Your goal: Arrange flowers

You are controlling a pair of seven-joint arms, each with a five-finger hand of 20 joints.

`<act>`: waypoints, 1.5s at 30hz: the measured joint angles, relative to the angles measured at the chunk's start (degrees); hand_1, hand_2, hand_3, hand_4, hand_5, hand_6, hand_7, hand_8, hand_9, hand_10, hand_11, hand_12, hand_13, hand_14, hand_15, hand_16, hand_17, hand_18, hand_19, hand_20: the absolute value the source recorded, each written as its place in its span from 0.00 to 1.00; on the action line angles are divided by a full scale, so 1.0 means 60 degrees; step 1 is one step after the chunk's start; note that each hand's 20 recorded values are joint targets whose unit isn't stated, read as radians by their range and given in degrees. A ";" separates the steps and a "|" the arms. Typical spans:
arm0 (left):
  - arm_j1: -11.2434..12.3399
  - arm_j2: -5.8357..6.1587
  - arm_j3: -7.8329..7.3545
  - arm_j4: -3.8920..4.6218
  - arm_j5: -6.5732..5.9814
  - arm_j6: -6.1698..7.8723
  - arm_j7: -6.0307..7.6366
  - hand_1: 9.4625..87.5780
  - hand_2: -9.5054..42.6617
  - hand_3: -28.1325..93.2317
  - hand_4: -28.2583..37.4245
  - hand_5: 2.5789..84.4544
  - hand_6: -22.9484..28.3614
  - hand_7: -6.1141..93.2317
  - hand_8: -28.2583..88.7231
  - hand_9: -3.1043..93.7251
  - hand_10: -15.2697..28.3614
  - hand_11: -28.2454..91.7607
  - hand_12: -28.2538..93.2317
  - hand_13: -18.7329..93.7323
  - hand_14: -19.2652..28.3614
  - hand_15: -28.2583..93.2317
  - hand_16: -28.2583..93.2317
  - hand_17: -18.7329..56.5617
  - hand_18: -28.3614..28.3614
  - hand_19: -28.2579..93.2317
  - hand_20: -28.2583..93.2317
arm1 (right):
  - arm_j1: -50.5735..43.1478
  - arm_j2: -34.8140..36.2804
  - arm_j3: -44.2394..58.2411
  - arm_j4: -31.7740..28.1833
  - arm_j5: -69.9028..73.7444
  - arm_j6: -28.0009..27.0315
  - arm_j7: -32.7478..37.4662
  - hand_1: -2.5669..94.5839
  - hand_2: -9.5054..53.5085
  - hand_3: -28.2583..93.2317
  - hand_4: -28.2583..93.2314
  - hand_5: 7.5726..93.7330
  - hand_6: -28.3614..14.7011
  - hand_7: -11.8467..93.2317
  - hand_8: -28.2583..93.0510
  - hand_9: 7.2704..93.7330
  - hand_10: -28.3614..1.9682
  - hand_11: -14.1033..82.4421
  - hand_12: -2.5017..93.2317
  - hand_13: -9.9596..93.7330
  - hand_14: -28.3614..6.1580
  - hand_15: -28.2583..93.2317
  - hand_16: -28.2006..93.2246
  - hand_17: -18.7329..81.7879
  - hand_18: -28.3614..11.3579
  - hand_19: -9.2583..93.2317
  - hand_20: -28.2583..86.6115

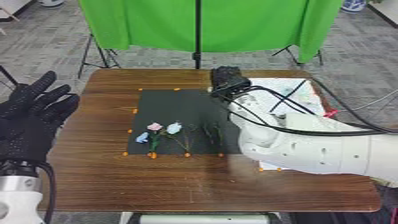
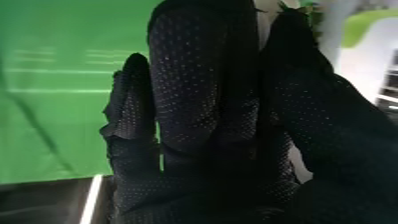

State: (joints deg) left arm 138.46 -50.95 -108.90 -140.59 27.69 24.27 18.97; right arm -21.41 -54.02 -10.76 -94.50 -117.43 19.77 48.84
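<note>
you are seeing the brown table (image 1: 98, 185) spreading across the head view, with the green curtain (image 1: 266, 25) hanging beyond its far edge. your white right arm (image 1: 306, 150) is spanning the table's right part, partly covering the patterned white sheet (image 1: 293, 90). the black mat (image 1: 182, 107) is lying just beside that sheet, to its left. your left hand (image 1: 31, 112) is hovering by the table's left edge, open, its fingers extending and spreading. your right hand (image 1: 229, 80) is hanging near the far side of the mat and sheet; you are getting no clear sign of whether it is open, closed or gripping. the pink flower (image 1: 155, 126), white flower (image 1: 174, 128) and blue flower (image 1: 142, 137) are resting near one another on the mat's near left part. small orange markers (image 1: 153, 155) are dotting the mat's edges.
</note>
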 measured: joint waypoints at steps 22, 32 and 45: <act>-0.0481 0.0131 0.0205 0.0156 0.0007 -0.0025 -0.0115 0.15 0.41 0.85 0.00 0.39 0.65 0.20 0.16 0.34 0.83 0.48 0.31 0.38 1.00 0.73 0.12 0.17 0.98 0.87 0.15 | -0.0272 -0.1433 -0.1103 0.0124 0.0306 -0.0415 0.0009 0.52 0.00 0.80 0.00 0.85 0.74 0.26 0.23 0.97 0.73 0.33 0.25 0.91 0.72 0.66 0.40 0.58 0.24 0.98 0.39; -0.0572 0.0135 0.0259 0.0203 0.0007 -0.0033 -0.0137 0.15 0.41 0.85 0.00 0.40 0.65 0.19 0.16 0.34 0.82 0.48 0.31 0.38 1.00 0.73 0.12 0.17 0.98 0.87 0.15 | -0.0279 -0.1511 -0.1049 0.0120 0.0345 -0.0593 0.0025 0.42 0.00 0.87 0.00 0.73 0.71 0.27 0.14 0.92 0.64 0.39 0.20 0.88 0.69 0.68 0.39 0.56 0.22 0.98 0.41; -0.0600 0.0125 0.0271 0.0207 0.0007 -0.0035 -0.0182 0.15 0.41 0.85 0.00 0.40 0.65 0.20 0.16 0.33 0.82 0.48 0.31 0.38 1.00 0.73 0.12 0.17 0.98 0.87 0.14 | -0.0270 -0.1465 -0.1028 -0.0014 0.0427 -0.0783 0.0012 0.39 0.00 0.87 0.00 0.71 0.70 0.27 0.13 0.90 0.62 0.40 0.20 0.87 0.67 0.69 0.39 0.55 0.21 0.98 0.41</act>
State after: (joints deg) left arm 134.86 -50.19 -107.27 -139.35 27.73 24.06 17.88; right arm -23.03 -62.81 -16.93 -94.58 -114.87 15.07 48.91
